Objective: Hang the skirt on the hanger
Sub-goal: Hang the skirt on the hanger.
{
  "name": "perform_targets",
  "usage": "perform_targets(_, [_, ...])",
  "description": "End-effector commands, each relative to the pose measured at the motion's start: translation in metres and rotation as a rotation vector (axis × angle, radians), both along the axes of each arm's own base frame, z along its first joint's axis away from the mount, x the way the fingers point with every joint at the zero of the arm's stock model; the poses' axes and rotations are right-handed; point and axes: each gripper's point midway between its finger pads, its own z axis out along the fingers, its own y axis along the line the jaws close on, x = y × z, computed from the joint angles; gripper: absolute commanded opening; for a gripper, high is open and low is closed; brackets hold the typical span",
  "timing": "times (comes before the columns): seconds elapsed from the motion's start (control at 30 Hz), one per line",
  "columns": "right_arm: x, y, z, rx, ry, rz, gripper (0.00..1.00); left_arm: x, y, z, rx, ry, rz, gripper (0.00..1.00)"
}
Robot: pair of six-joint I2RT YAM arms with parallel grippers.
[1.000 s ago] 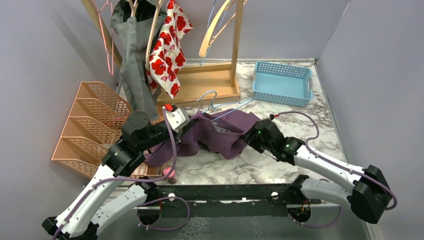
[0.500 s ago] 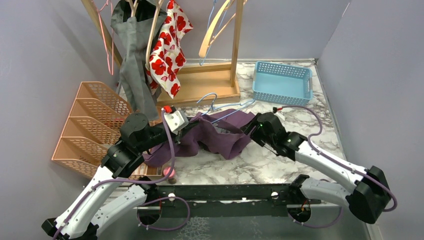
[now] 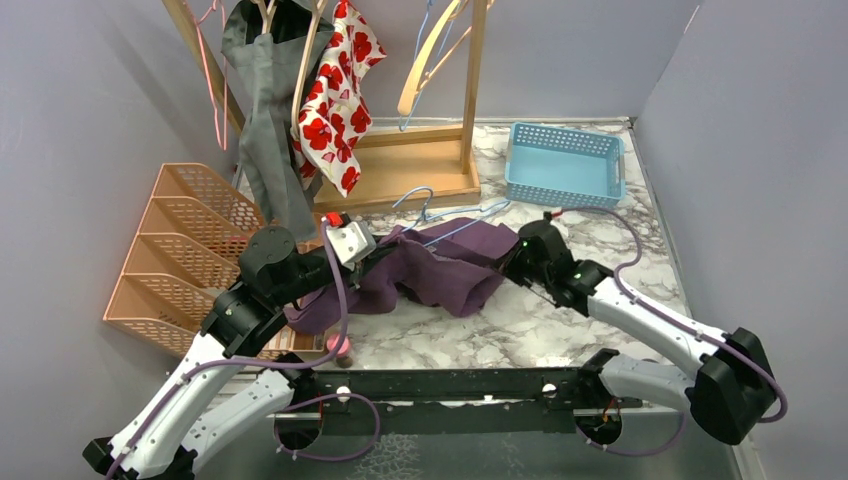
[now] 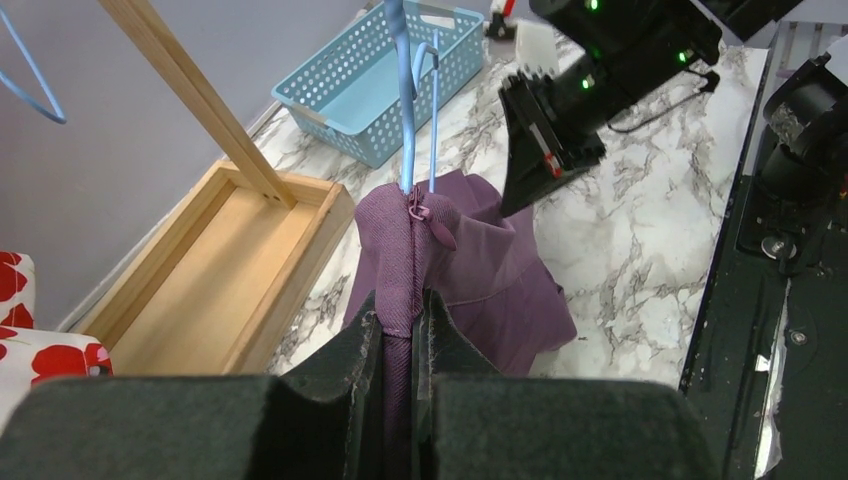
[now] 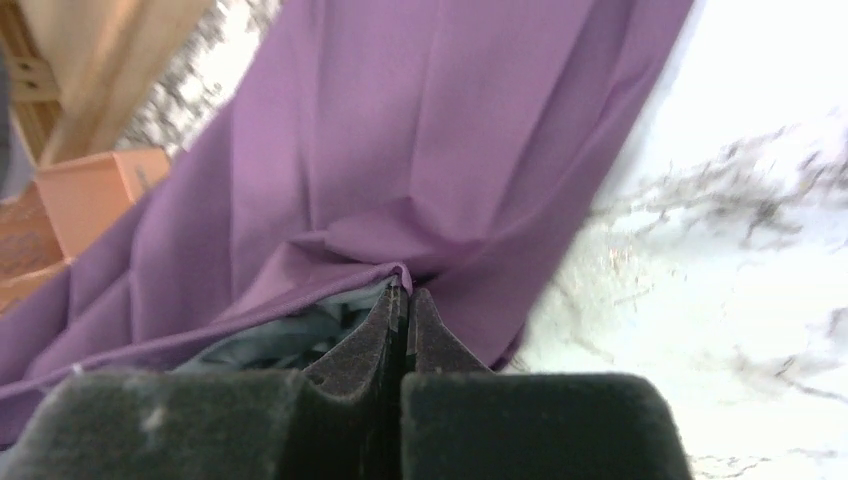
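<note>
The purple skirt (image 3: pixel 440 270) lies crumpled on the marble table between my two arms. A light blue wire hanger (image 3: pixel 440 212) lies at its far edge, and its hook (image 4: pixel 405 120) rises out of the zipped waistband. My left gripper (image 3: pixel 385 250) is shut on the waistband fold (image 4: pixel 412 250), which runs between the fingers (image 4: pixel 400 310). My right gripper (image 3: pixel 505 262) is at the skirt's right end. Its jaws (image 5: pixel 404 292) are pressed together on the folded hem edge of the skirt (image 5: pixel 420 130), with grey lining showing beside them.
A wooden rack base (image 3: pixel 400 170) stands behind the skirt, with a grey garment (image 3: pixel 265 130) and a red-flowered one (image 3: pixel 335 100) hanging above it. A blue basket (image 3: pixel 565 165) sits at the back right. An orange divided rack (image 3: pixel 170 260) is at the left.
My right gripper has shut on the edge of the skirt's right end. The left gripper has kept its hold and place.
</note>
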Motion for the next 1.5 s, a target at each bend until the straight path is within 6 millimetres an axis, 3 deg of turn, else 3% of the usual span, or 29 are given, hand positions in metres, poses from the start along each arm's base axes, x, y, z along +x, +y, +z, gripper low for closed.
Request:
perform_targets(0.0, [0.039,-0.022,0.071,-0.069,-0.238,-0.024,0.01,-0.011,0.003,0.02,-0.042,-0.066,-0.028,0.0])
perform_targets(0.2, [0.061,-0.05,0.149,-0.154,-0.452,-0.057,0.01,-0.032,0.002,0.015,-0.056,-0.065,-0.11,0.0])
perform_targets(0.37, [0.053,-0.052,0.195,-0.15,-0.583,-0.002,0.01,-0.032,0.004,0.004,-0.052,-0.027,-0.095,0.0])
perform_targets(0.57, [0.038,-0.046,0.207,-0.153,-0.598,0.096,0.01,-0.015,0.007,-0.007,-0.03,0.008,-0.012,0.0])
perform_targets(0.77, [0.018,-0.025,0.217,-0.091,-0.598,0.257,0.01,-0.003,0.0,-0.008,-0.034,0.048,0.004,0.0])
perform_targets(0.87, [0.003,-0.003,0.235,0.046,-0.576,0.334,0.01,0.007,-0.006,0.01,-0.067,0.035,0.015,0.0])
perform_targets(0.93, [-0.006,0.011,0.256,0.136,-0.587,0.39,0.01,0.015,-0.011,0.034,-0.094,0.013,0.024,0.0])
perform_targets(1.17, [-0.018,0.015,0.359,0.237,-0.771,0.425,0.01,0.025,-0.036,0.112,-0.177,-0.054,-0.059,0.0])
perform_targets(1.23, [-0.021,0.013,0.378,0.237,-0.812,0.428,0.01,0.023,-0.038,0.135,-0.199,-0.093,-0.076,0.0])
perform_targets(1.3, [-0.022,0.013,0.384,0.234,-0.829,0.43,0.01,0.016,-0.042,0.146,-0.213,-0.112,-0.125,0.0])
perform_targets(1.37, [-0.02,0.013,0.376,0.225,-0.811,0.43,0.01,0.009,-0.048,0.141,-0.221,-0.114,-0.184,0.0])
perform_targets(1.47, [-0.016,0.016,0.343,0.187,-0.766,0.454,0.01,0.009,-0.058,0.11,-0.233,-0.083,-0.228,0.0])
